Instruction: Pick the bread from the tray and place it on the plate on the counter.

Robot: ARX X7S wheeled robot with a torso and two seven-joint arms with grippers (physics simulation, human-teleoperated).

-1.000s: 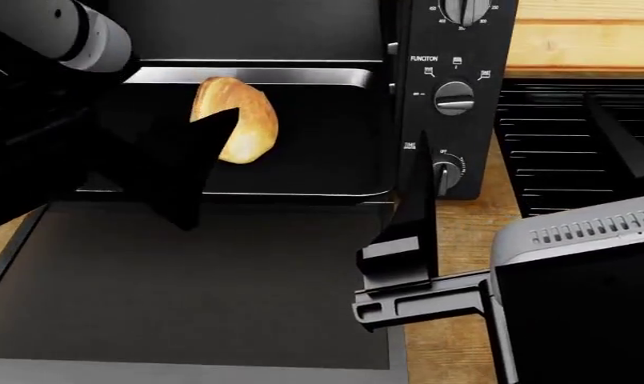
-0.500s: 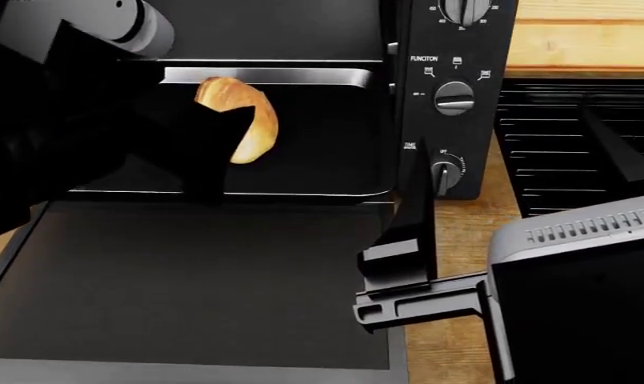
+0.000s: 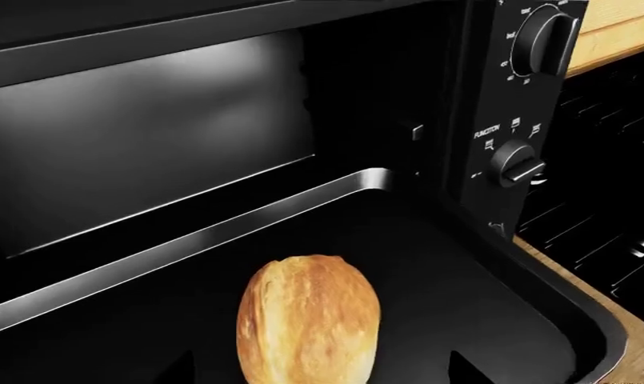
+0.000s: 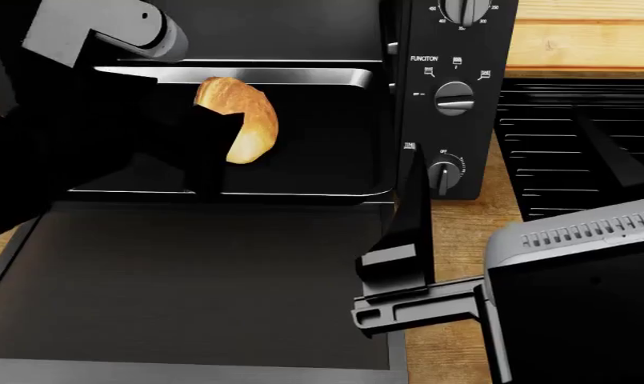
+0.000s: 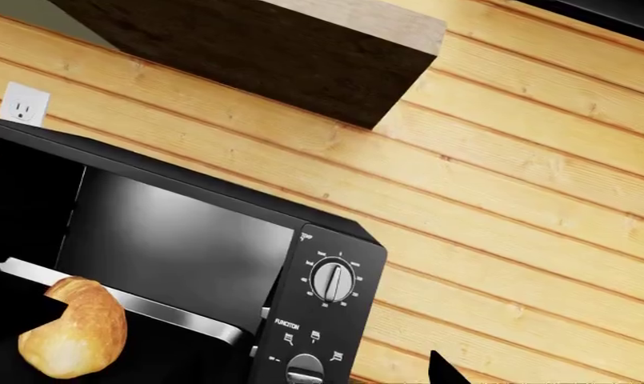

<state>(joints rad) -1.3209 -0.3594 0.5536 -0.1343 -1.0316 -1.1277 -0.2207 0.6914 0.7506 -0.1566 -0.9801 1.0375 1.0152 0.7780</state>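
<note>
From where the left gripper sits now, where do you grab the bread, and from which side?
Grip the bread across its narrow middle, one finger on each long side. It is an oblong roll lying flat in the tray, so the waist is the shortest span. Come from above on the open door side, as the left gripper is lined up; the oven cavity blocks the far side.

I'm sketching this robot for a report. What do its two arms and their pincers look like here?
In the head view, the left arm is mostly matte black and angular, with a light grey cylindrical joint segment carrying a dark band. Its left pincer ends in black wedge-shaped fingers. The right arm is a black boxy body under a grey vented housing; the right pincer is black, flat-sided and angular. No cables or markings show.
</note>
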